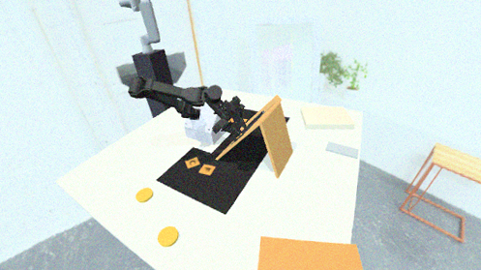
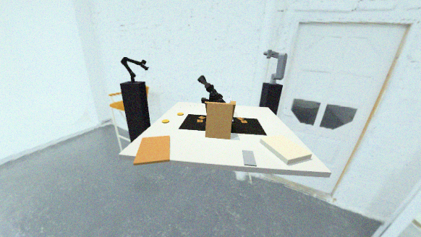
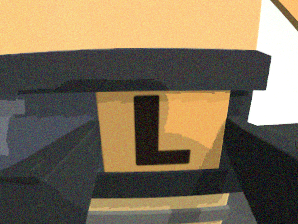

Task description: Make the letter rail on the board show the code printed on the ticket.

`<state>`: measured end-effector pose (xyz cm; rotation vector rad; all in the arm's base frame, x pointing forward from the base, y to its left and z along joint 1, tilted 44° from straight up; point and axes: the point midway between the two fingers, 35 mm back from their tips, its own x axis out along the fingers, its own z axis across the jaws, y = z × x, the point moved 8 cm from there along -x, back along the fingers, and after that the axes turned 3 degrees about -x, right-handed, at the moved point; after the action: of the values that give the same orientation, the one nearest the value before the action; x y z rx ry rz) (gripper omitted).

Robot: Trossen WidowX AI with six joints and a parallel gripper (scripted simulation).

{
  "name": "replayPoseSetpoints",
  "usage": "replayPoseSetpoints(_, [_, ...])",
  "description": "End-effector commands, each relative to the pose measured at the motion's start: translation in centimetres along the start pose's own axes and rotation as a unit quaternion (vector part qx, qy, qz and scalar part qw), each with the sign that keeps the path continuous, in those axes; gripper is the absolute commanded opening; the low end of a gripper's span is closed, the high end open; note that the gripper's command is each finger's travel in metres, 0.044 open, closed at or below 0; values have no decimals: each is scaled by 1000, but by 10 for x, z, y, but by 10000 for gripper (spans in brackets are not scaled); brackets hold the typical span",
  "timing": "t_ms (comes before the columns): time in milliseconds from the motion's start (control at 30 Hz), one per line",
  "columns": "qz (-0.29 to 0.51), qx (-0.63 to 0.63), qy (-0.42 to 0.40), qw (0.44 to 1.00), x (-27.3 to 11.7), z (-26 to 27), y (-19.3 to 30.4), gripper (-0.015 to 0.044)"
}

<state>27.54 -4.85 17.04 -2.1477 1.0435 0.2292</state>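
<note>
My gripper (image 3: 163, 128) (image 1: 239, 128) is shut on the L tile (image 3: 177, 112), with one finger at each side of it. In the wrist view the L reads upright. The tile sits between the dark upper and lower strips of the rail (image 3: 150, 70), inside the end of the upper strip at the right. The tilted orange board (image 1: 276, 144) (image 2: 218, 121) (image 3: 130, 25) hides the gripper in the exterior view. Two loose tiles (image 1: 192, 162) (image 1: 207, 169) lie on the black mat (image 1: 214, 194) (image 2: 253, 128); other tiles (image 2: 240, 118) (image 2: 244, 121) lie beyond the board's other side. The ticket's code is not readable.
A pale block (image 1: 200, 131) stands by the arm. Two yellow discs (image 1: 144, 195) (image 1: 168, 236), an orange panel (image 1: 311, 269) (image 2: 153, 149), a cream slab (image 1: 327, 117) (image 2: 286, 148) and a grey plate (image 1: 342, 150) (image 2: 249, 157) lie on the counter.
</note>
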Motion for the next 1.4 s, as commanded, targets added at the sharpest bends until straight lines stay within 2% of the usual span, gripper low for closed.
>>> replayPoseSetpoints(0, [2, 2, 2, 1000, 0, 3, 0, 0])
replayPoseSetpoints(1367, [2, 2, 2, 1000, 0, 35, -2, 0])
